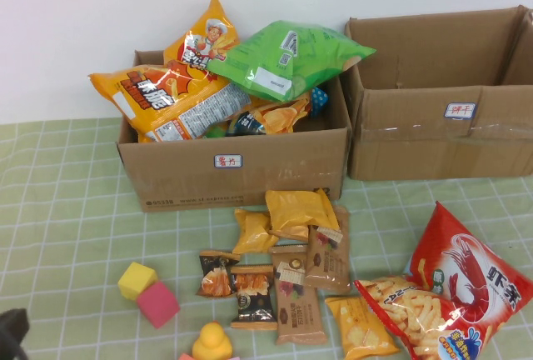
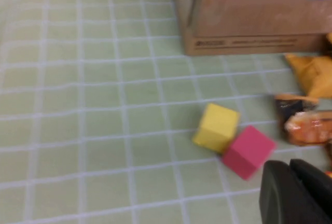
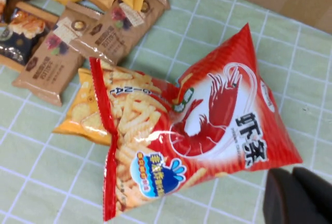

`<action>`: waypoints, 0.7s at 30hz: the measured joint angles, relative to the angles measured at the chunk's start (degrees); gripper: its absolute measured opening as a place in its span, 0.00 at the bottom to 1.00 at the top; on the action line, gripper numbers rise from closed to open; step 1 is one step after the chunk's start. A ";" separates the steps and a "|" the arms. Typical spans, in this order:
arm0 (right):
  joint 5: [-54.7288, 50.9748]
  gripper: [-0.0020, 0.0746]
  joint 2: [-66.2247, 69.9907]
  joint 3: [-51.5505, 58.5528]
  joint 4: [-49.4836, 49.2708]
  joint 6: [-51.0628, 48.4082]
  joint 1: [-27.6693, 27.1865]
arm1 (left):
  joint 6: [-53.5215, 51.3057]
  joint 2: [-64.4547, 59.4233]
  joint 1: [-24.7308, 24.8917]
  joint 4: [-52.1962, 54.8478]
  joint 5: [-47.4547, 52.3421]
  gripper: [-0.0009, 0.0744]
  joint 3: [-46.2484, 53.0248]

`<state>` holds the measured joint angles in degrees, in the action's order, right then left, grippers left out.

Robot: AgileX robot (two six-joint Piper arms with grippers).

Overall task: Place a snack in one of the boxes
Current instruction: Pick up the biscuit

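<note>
Two brown cardboard boxes stand at the back. The left box (image 1: 233,168) is heaped with snack bags; its corner shows in the left wrist view (image 2: 249,22). The right box (image 1: 441,135) looks empty. A red shrimp-chip bag (image 1: 454,297) lies on the cloth at the front right, and it fills the right wrist view (image 3: 192,125). Several small snack packets (image 1: 287,268) lie in front of the left box. My left gripper (image 2: 289,166) is shut and empty near the front left corner (image 1: 12,331). My right gripper (image 3: 290,175) is shut and empty, high above the table.
A yellow cube (image 1: 136,280), a pink cube (image 1: 158,304) and a yellow toy duck (image 1: 212,343) lie at the front left; both cubes also show in the left wrist view, yellow (image 2: 217,127), pink (image 2: 248,150). A green checked cloth (image 1: 67,210) covers the table.
</note>
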<state>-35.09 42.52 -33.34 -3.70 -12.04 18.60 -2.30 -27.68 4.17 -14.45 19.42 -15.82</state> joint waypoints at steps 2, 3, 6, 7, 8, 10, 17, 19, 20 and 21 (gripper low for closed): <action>-1.07 0.04 -3.26 0.63 1.07 0.00 0.00 | -2.10 -2.55 0.00 -4.10 0.00 0.01 -0.69; -1.71 0.04 -5.42 0.74 2.03 0.00 0.00 | -3.95 -4.40 0.00 -5.85 0.92 0.01 -1.66; -3.36 0.04 -10.24 0.72 5.25 0.00 0.00 | -10.84 -11.12 0.00 -9.75 5.42 0.01 -6.61; -3.65 0.04 -11.57 0.85 6.17 0.32 0.00 | -12.55 -13.35 0.00 -10.56 7.04 0.01 -8.42; -3.64 0.04 -12.42 1.10 6.76 0.43 0.00 | -14.38 -16.29 0.00 -11.57 8.98 0.01 -10.85; -3.46 0.04 -14.01 3.28 7.85 0.85 0.00 | -18.44 -25.63 0.00 -14.32 13.03 0.01 -18.29; 2.89 0.04 -14.11 8.79 8.05 2.99 0.00 | -31.45 -44.28 0.00 -23.77 13.36 0.01 -31.77; 4.16 0.04 -14.11 9.16 8.05 3.32 0.00 | -33.32 -49.11 0.63 -25.21 13.70 0.01 -34.70; 4.28 0.04 -14.11 9.17 8.08 3.31 0.00 | -34.30 -51.33 1.44 -25.36 13.81 0.01 -36.06; 4.28 0.04 -14.11 9.17 8.08 3.31 0.00 | -34.84 -53.01 2.34 -25.25 13.81 0.01 -37.17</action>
<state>-30.80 28.41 -24.17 4.38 -8.73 18.60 -37.14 -80.69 6.52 -39.70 33.24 -52.99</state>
